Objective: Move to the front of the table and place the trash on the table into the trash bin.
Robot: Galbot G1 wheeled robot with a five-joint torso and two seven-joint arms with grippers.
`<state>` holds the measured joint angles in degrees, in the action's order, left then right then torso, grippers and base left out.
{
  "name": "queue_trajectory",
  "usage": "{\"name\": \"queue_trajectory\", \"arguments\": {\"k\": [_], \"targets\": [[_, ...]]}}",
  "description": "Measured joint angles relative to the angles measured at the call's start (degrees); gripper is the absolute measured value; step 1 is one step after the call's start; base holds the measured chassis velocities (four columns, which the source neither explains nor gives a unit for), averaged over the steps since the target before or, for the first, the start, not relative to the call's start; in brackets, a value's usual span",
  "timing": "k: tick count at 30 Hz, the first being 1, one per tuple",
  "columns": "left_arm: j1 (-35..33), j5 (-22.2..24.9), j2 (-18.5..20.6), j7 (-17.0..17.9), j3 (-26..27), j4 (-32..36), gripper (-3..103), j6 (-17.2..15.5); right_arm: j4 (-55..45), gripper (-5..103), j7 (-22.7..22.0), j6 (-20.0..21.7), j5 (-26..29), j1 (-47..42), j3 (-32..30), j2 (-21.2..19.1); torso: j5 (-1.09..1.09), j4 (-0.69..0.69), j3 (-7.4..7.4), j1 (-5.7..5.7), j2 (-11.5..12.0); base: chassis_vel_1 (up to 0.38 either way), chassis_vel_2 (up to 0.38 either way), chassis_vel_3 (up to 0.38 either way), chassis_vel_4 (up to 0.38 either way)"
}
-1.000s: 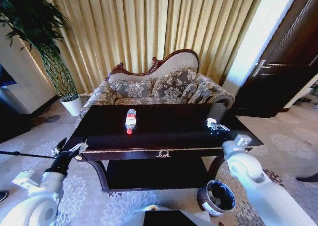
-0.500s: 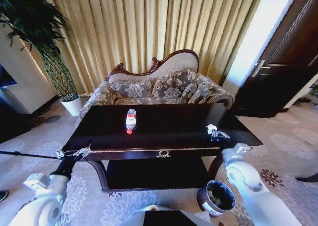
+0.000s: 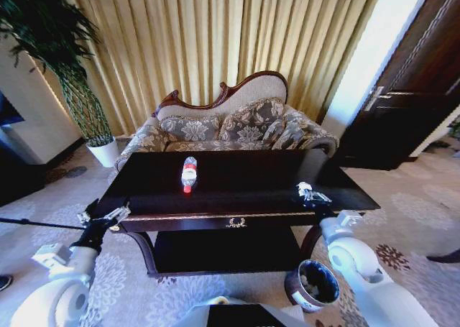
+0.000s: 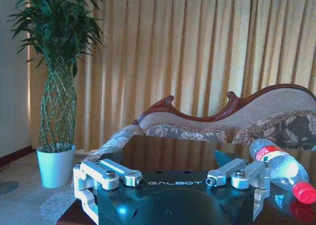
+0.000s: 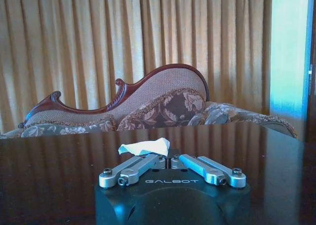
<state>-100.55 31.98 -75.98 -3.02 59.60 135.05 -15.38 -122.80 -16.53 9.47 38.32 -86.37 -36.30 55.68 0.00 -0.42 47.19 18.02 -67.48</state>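
Right gripper (image 3: 309,194) over table's (image 3: 244,170) front right corner, fingers clamped on white tissue scrap (image 5: 144,147). Left gripper (image 3: 102,215) at front left corner, fingers apart. Plastic bottle (image 3: 188,174) lies mid-table, left of centre. Trash bin (image 3: 313,284) on floor below front right corner.

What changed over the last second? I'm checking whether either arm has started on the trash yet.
The right gripper, shut on the white crumpled scrap, drew back toward the dark mahogany table's front edge. The left gripper, open, dipped and returned by the left corner. The clear red-capped plastic bottle and round brown trash bin stayed put.
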Motion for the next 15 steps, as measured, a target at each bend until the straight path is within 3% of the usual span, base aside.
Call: {"name": "queue_trajectory", "arguments": {"k": [15], "targets": [[-0.80, 0.10, 0.00, -1.01, 0.11, -0.92, 100, 1.32, -2.18, 1, -0.74, 0.24, 0.09, -1.96, -1.63, 0.45, 0.00, -0.01, -0.02, -0.05, -0.02, 0.172, -0.169, -0.166, 0.172]]}}
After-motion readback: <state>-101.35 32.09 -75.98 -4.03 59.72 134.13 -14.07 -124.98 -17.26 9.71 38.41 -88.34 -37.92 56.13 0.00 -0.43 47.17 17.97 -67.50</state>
